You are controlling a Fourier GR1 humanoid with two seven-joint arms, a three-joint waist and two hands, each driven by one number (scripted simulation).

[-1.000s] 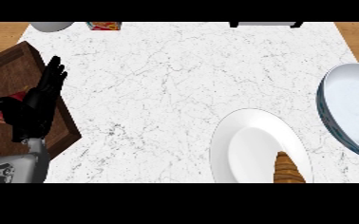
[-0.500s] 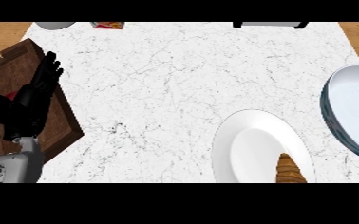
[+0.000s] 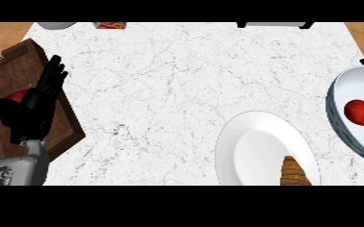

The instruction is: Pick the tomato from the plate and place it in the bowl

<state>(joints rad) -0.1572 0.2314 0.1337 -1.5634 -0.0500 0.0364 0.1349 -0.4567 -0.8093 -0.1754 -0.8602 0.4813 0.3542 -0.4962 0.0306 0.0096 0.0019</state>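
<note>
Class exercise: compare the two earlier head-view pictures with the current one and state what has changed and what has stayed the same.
A red tomato now shows in the bowl at the right edge; earlier none showed there. The left hand has shifted slightly on the left. The white plate and the croissant are unchanged.

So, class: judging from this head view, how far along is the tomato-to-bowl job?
Done: the tomato already sits inside the bowl at the right edge. In hand: nothing; the left hand rests open over the wooden board. Left: apparently nothing; the white plate holds only a croissant.

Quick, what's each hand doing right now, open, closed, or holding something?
Left hand: open, fingers straight, holding nothing, at the view's left edge.
Right hand: only a black tip in view, at the right edge above the bowl.
</note>
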